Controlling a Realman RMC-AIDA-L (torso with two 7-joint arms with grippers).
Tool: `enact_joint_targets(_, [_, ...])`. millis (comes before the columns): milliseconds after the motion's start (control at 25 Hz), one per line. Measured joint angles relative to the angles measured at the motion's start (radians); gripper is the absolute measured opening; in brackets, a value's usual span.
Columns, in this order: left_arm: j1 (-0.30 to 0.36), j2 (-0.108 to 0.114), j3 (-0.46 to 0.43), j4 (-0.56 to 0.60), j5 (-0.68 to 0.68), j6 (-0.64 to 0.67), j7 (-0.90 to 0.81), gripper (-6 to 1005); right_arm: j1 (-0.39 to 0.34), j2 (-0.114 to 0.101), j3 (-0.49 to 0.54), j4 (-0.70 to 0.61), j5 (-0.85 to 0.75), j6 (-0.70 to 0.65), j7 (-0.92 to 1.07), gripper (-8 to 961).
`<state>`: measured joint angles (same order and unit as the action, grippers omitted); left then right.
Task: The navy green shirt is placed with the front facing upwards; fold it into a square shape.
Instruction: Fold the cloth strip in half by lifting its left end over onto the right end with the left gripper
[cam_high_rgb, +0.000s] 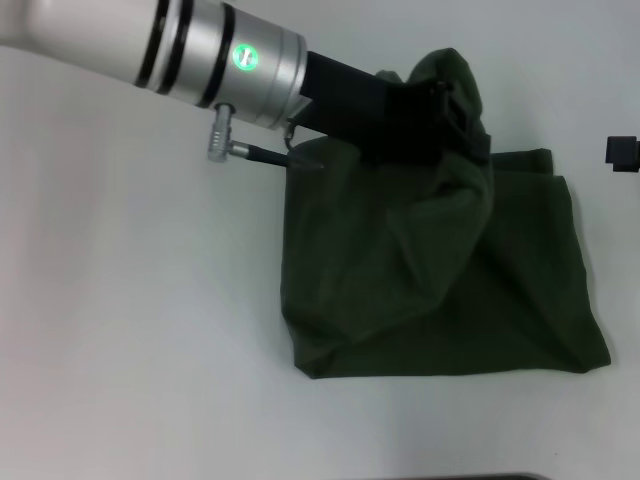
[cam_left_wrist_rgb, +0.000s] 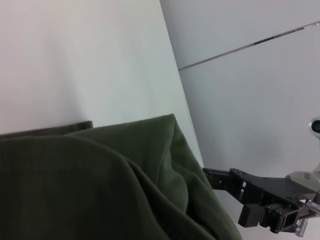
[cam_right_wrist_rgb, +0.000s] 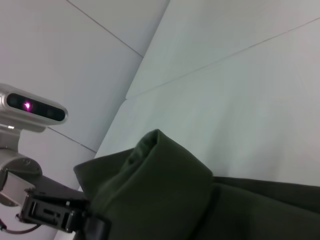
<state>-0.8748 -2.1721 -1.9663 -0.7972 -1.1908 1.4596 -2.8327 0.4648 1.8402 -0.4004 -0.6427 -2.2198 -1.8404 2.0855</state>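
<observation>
The navy green shirt (cam_high_rgb: 440, 270) lies folded in a rough rectangle on the white table, with no lettering showing. My left arm reaches across from the upper left. Its gripper (cam_high_rgb: 437, 108) is shut on a bunched fold of the shirt, held above the cloth's far edge. The fingertips are buried in the fabric. The right wrist view shows that same gripper (cam_right_wrist_rgb: 85, 220) pinching the raised fold (cam_right_wrist_rgb: 155, 180). My right gripper (cam_high_rgb: 621, 152) sits at the right edge of the head view, off the shirt. In the left wrist view it (cam_left_wrist_rgb: 223, 196) stands open and holds nothing.
The white table (cam_high_rgb: 130, 330) extends bare to the left of and in front of the shirt. A cable and metal connector (cam_high_rgb: 225, 140) hang under the left wrist. The table's far edge (cam_left_wrist_rgb: 185, 107) runs close behind the shirt.
</observation>
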Motion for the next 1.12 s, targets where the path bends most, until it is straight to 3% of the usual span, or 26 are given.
enact_joint_targets(600, [-0.014, -0.002, 0.214, 0.018, -0.130, -0.135, -0.012, 60, 0.000, 0.001, -0.001, 0.002, -0.007, 0.005, 0.001, 866])
enact_joint_targets(960, [-0.065, 0.001, 0.297, -0.070, 0.018, -0.168, -0.131, 59, 0.003, 0.001, -0.002, 0.005, -0.024, 0.027, 0.001, 866])
enact_joint_targets(1120, [-0.141, 0.000, 0.303, -0.064, 0.054, -0.172, -0.145, 58, 0.006, 0.001, -0.001, 0.005, -0.025, 0.030, 0.001, 867])
